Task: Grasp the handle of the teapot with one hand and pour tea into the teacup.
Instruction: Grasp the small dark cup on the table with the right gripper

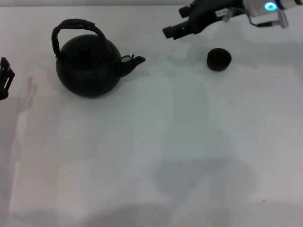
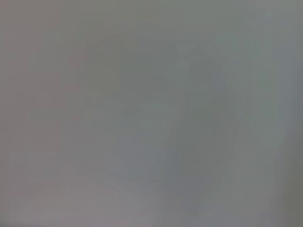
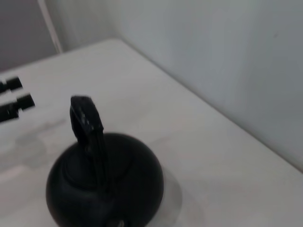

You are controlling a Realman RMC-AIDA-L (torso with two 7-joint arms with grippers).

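Right now the teapot point(image 1: 88, 66) stands upright on the white surface point(image 1: 151, 156) at about ten o'clock in the head view, its arched handle point(image 1: 75, 26) raised clear over the lid and its spout aimed toward the teacup point(image 1: 218, 59), which sits well apart at about two o'clock, a layout that would let a pour follow from one lift and tilt. Above, the right gripper point(image 1: 174, 32) hangs at about one o'clock, holding nothing and pointed toward the teapot, probably lining up on the handle, with its jaws open. Meanwhile the left gripper point(image 1: 4, 78) waits at the nine o'clock edge, grasping nothing, and it is open too.
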